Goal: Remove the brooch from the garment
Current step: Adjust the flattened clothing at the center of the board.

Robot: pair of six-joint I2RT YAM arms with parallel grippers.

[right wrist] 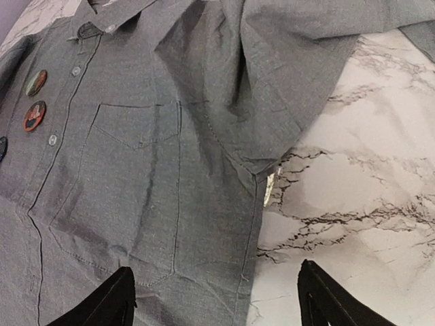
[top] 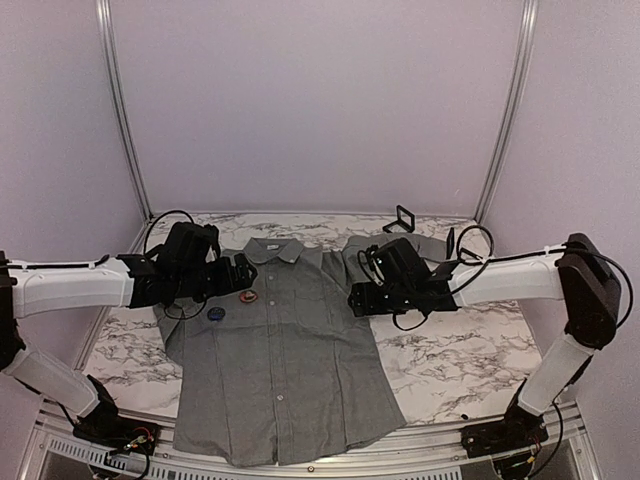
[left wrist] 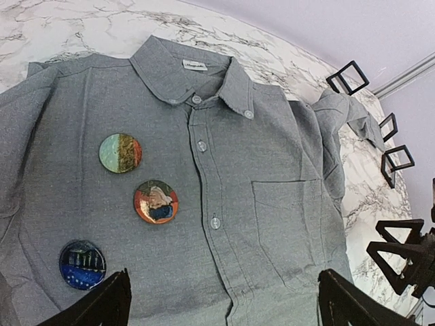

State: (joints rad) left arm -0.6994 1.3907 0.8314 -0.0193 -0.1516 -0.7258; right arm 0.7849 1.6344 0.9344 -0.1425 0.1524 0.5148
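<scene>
The grey garment (top: pixel 285 360) lies flat and buttoned on the marble table. Three round brooches sit on its chest: a green-and-orange one (left wrist: pixel 120 153), a red one (left wrist: pixel 155 202) (top: pixel 248 296) and a blue one (left wrist: pixel 82 264) (top: pixel 216 314). My left gripper (left wrist: pixel 224 302) hovers open over the shirt's chest, near the brooches, with nothing between its fingers (left wrist: pixel 105 302). My right gripper (right wrist: pixel 217 299) is open above the shirt's side seam (right wrist: pixel 255 204), beside the chest pocket (right wrist: pixel 136 125), and holds nothing. The brooches (right wrist: pixel 34 115) show far left in the right wrist view.
Small black wire stands (left wrist: pixel 348 77) (top: pixel 400 218) are at the table's back right. Bare marble (top: pixel 470 340) lies right of the shirt, where a folded sleeve (right wrist: pixel 292 75) rests. Metal frame posts (top: pixel 118 110) rise at the back corners.
</scene>
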